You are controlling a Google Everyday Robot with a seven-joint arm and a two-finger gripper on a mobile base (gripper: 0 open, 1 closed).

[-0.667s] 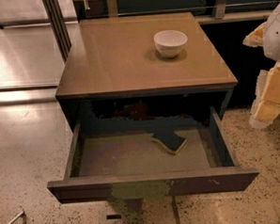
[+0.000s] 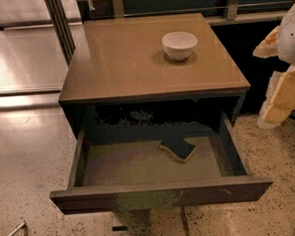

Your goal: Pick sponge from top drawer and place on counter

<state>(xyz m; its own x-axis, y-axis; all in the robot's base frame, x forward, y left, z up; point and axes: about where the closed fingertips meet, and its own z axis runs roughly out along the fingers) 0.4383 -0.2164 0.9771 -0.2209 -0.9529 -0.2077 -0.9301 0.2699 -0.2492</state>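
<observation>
Gripper [image 2: 281,95] at far right, just outside the counter [image 2: 124,61] edge; spread. Below and left of it, flat on the open top drawer [image 2: 161,193] floor: sponge [image 2: 178,149], blue side up, long axis slanting from back-left to front-right. Calls for reaching leftward, then down. Only 1 arm.

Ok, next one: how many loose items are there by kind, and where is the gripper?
sponge: 1, lying in the open top drawer
white bowl: 1, standing on the counter
Total: 2
The gripper is at the right edge of the view, right of the counter and apart from both items.
</observation>
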